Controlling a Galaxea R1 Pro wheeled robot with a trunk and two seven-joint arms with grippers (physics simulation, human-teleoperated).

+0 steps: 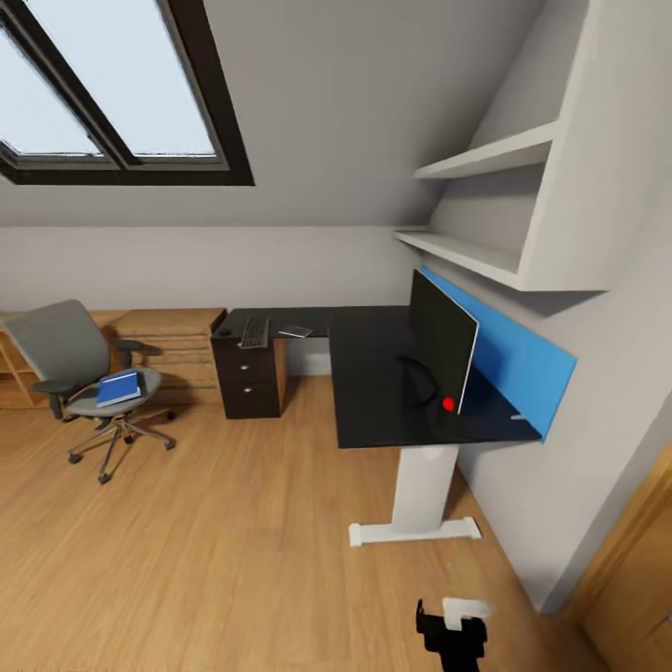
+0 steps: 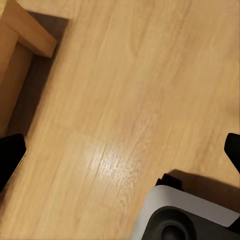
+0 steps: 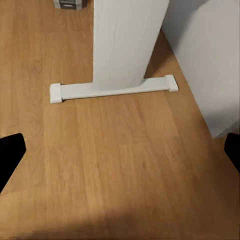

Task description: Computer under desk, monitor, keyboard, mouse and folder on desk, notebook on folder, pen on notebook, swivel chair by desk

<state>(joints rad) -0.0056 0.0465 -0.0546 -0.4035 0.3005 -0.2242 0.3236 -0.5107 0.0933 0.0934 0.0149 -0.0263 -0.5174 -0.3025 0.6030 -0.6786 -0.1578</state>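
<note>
Nearest you, at the foot of the head view, a black and white part of your robot [image 1: 455,633] hung low over the light wood plank floor [image 1: 233,551] of the bedroom. Your right end effector [image 3: 120,150] stood open, its two black fingertips [image 3: 10,150] spread to either edge of the right wrist view above bare planks, facing the desk's white leg [image 3: 127,42] and its flat foot [image 3: 112,89]. Your left end effector [image 2: 120,150] was likewise spread wide, over floorboards and the grey rim of the robot's base [image 2: 185,212], with a light wooden corner [image 2: 27,32] to one side.

Beyond stood the desk [image 1: 373,392], its black L-shaped tabletop backed by a bright blue panel [image 1: 509,350] along the grey wall. The monitor [image 1: 439,341] stood upright on the near wing of the tabletop, close before the panel. On the far wing lay the keyboard [image 1: 255,332], with a small flat item [image 1: 295,330] beside it, too small to identify. A black drawer cabinet [image 1: 249,378] sat under that far end.

Well apart from the desk, the swivel chair [image 1: 79,373] stood on the floor, and the blue folder [image 1: 119,386] lay on its grey seat. A light wooden drawer chest [image 1: 168,341] lined the wall behind. Overhead were white shelves [image 1: 490,154] and a dark-framed skylight [image 1: 112,84].
</note>
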